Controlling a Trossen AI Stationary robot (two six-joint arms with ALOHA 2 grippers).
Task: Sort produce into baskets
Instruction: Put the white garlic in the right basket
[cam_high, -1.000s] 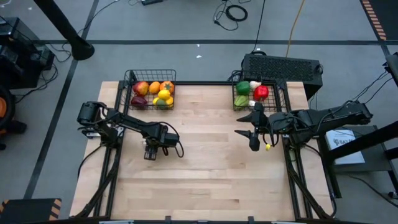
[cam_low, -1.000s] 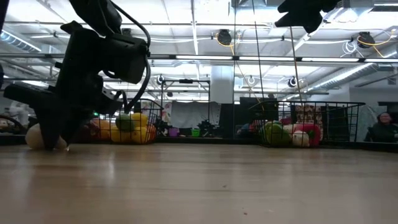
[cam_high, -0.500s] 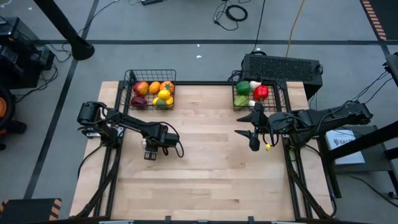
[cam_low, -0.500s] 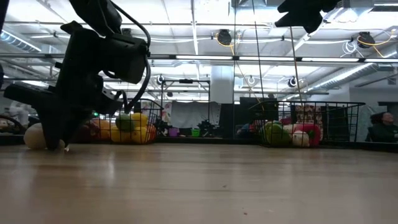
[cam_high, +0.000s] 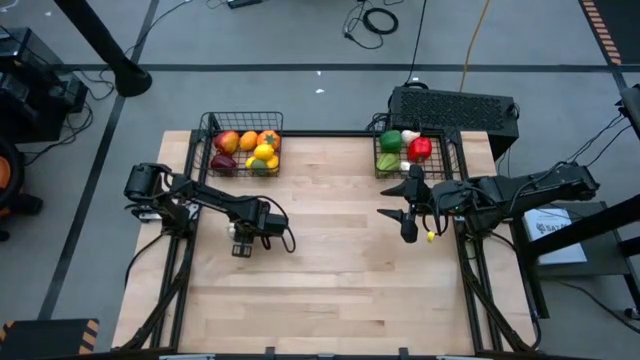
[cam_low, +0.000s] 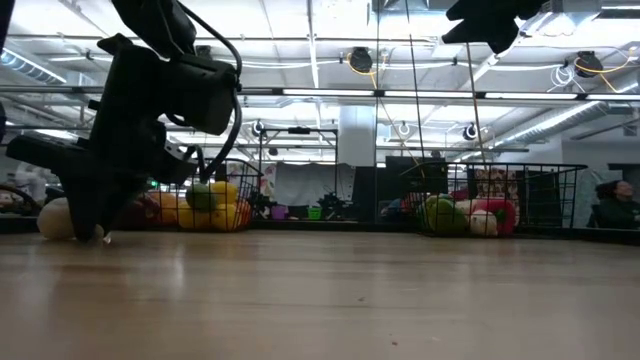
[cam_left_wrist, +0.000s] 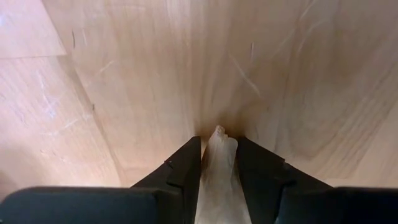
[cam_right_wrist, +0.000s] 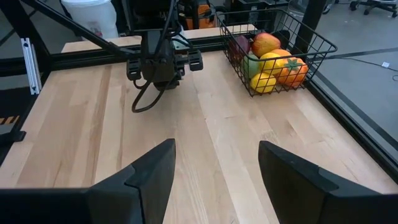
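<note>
- On the left half of the table (cam_high: 330, 270), the left gripper (cam_high: 240, 246) is down at the wood, pointing straight down, so that it can take a piece from above.
- Its fingers (cam_left_wrist: 183, 171) are clamped on a pale garlic bulb (cam_left_wrist: 219, 168), which fills the gap between them in the left wrist view. In the low view the bulb (cam_low: 55, 218) seems to rest on the table, so I judge it is gripped but not lifted yet.
- The left basket (cam_high: 243, 149) stands at the far edge, near this gripper, and holds apples, citrus and a yellow piece.
- The right basket (cam_high: 409, 152) is at the far edge on the right side, in front of a black box (cam_high: 455, 108). It holds green, red and white pieces, so I think the garlic belongs there, well apart from where it is now.
- The right gripper (cam_high: 405, 212) hangs above the table near its basket, fingers (cam_right_wrist: 152, 168) apart and empty, probably waiting.
</note>
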